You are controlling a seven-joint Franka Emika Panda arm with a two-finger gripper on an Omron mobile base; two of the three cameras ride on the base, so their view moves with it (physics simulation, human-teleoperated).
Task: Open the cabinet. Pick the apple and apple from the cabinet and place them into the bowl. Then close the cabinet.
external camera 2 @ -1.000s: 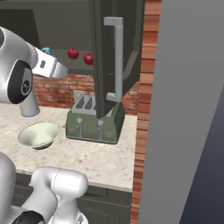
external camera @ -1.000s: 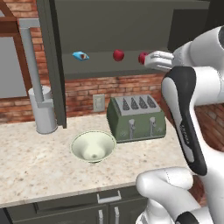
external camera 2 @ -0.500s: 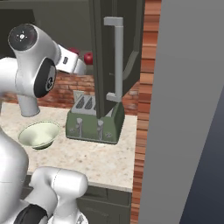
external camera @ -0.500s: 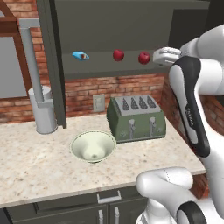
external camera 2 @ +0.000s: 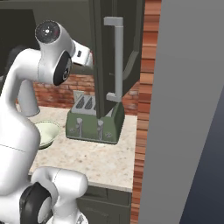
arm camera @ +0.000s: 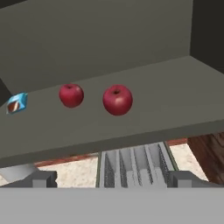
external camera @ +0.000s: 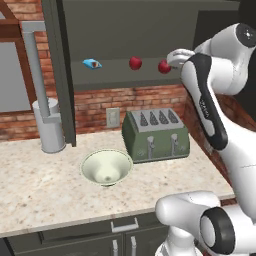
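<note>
The cabinet stands open, and its right door with the silver bar handle swings out. On its shelf sit two red apples: the left apple and the right apple. My gripper hovers just right of the right apple, slightly above it and not touching; its fingers are too unclear to judge. The pale bowl rests empty on the counter below.
A blue packet lies at the shelf's left. A green toaster stands under the shelf, right of the bowl. A grey canister stands by the left door. A brick wall bounds the counter's right end.
The arm has swung its upper links up and over; the hand drew slightly right of the right apple, then came back a little higher. Both apples stayed put.
</note>
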